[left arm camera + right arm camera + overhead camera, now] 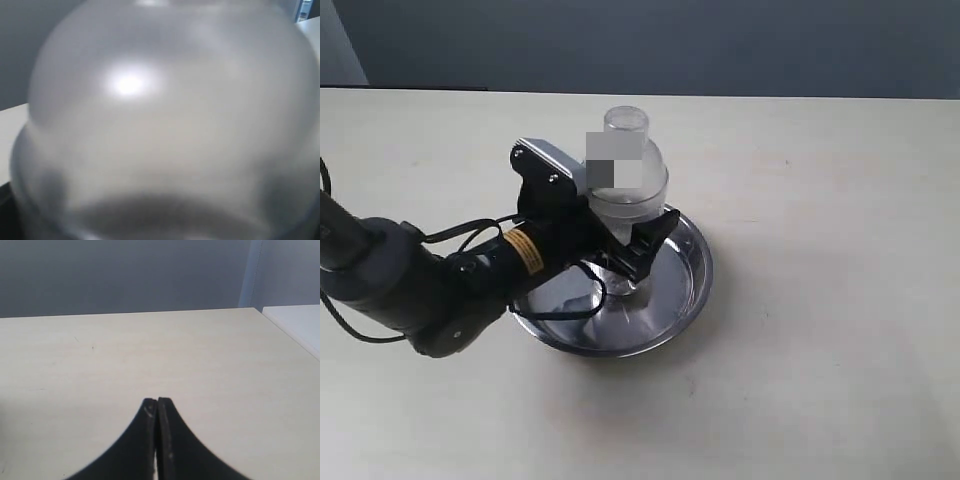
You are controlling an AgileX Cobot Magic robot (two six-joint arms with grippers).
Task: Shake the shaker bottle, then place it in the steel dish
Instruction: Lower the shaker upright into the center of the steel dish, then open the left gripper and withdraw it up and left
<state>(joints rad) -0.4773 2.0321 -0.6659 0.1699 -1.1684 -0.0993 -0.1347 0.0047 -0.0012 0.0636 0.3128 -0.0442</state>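
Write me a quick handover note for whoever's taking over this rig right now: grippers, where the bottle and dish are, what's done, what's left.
Left gripper: open around the upright shaker bottle.
Right gripper: shut, holding nothing, above the table.
Bottle sits within the rim of the steel dish.
Done: bottle is at the dish. Shaking cannot be confirmed.
Left: close the left gripper on the bottle.

The dish [688,285] is seen to be polished, mirror-bright metal. The bottle [634,200] in the dish is made of clear, faintly cloudy, glossy plastic. The table [820,220] beneath the dish is finished smooth, pale and matt.
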